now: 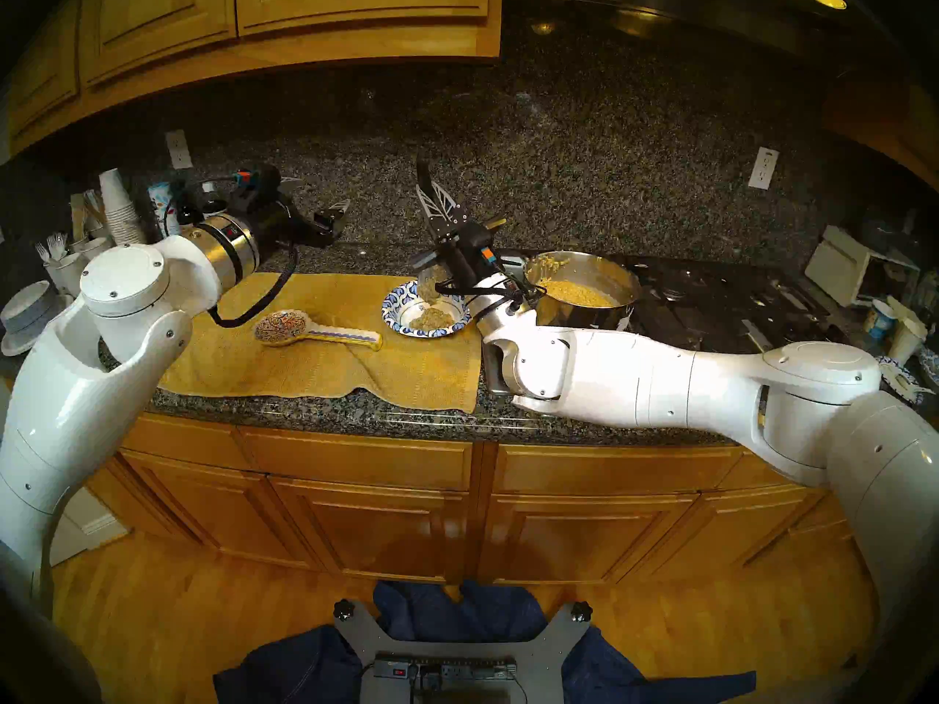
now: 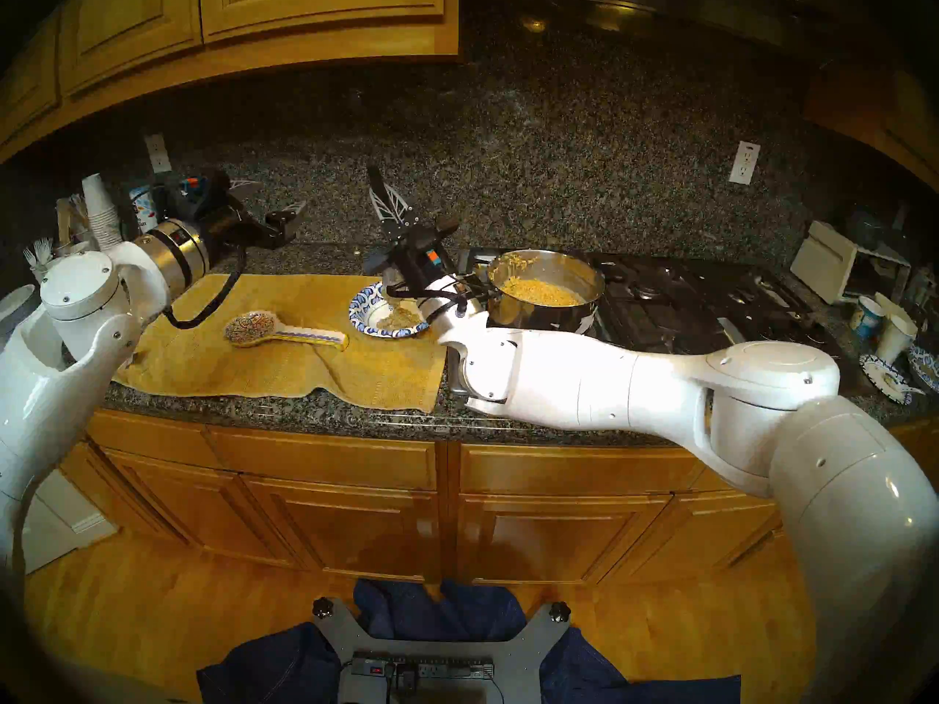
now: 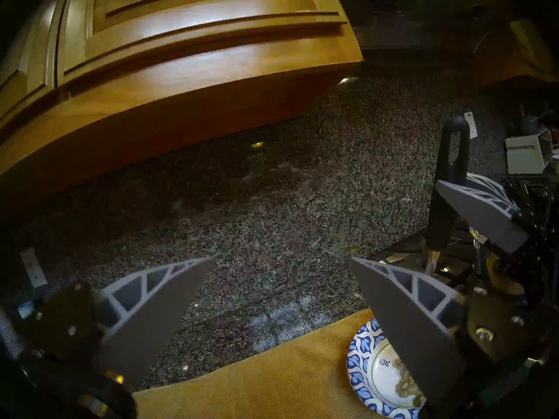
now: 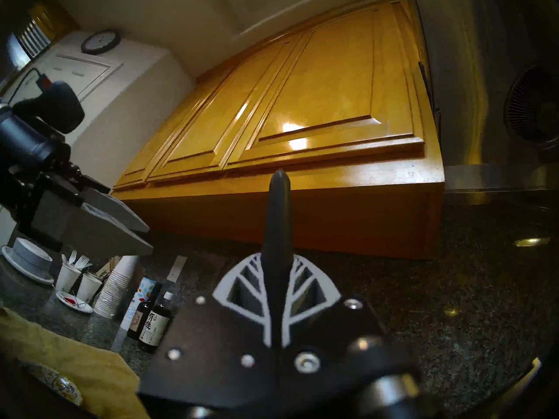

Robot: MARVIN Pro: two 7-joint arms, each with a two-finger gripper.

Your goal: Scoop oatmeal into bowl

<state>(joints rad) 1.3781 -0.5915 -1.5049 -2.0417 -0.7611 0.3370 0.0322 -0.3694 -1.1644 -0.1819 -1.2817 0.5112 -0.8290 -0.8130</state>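
The blue-and-white leaf-rimmed bowl (image 1: 394, 309) sits on a yellow towel, with a lump of oatmeal (image 1: 432, 319) in its white centre. My right gripper (image 1: 429, 195) is shut on the black handle (image 4: 278, 215) of a ladle. The ladle's head (image 1: 428, 281) is tipped over the bowl and carries oatmeal. More oatmeal (image 1: 579, 291) fills the steel pot (image 1: 574, 317) just right of the bowl. My left gripper (image 1: 315, 192) is open and empty, held above the counter's back left. In the left wrist view, the bowl (image 3: 360, 349) shows beside my right-hand finger.
A painted spoon rest (image 1: 315, 332) lies on the yellow towel (image 1: 330, 373) left of the bowl. The gas stove (image 1: 711, 301) is under and right of the pot. Stacked paper cups (image 1: 119, 210) and bottles (image 4: 151, 318) crowd the back left. Wooden wall cabinets (image 1: 305, 17) hang overhead.
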